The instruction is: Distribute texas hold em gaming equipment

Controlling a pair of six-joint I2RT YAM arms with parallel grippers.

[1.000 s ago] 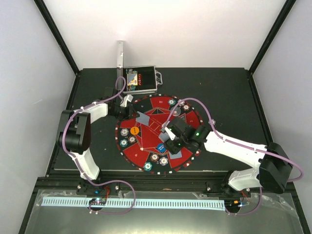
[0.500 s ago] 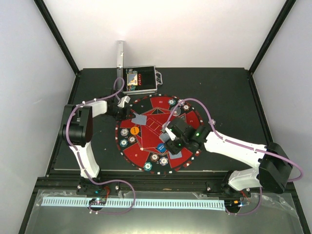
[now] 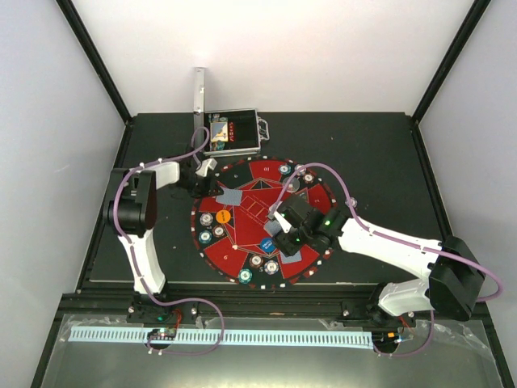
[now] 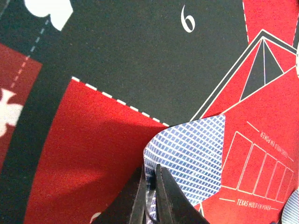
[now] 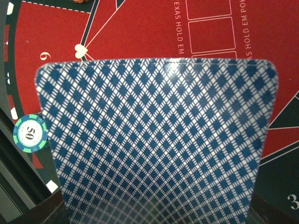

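from above we see the left gripper (image 3: 210,173) at the mat's (image 3: 229,252) far-left rim, nearest the open silver case (image 3: 234,134), contents unclear; its wrist view shows narrow jaws pinching a grey-blue card (image 4: 187,154) that extends ahead-right; the right gripper (image 3: 275,234) holds a blue-backed card (image 5: 159,140) over the mat, teal chip (image 5: 30,134) leftward.

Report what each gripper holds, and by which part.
Left gripper pinches a playing card by its edge. Right gripper holds a second card by its near end, the grip itself hidden beneath it.
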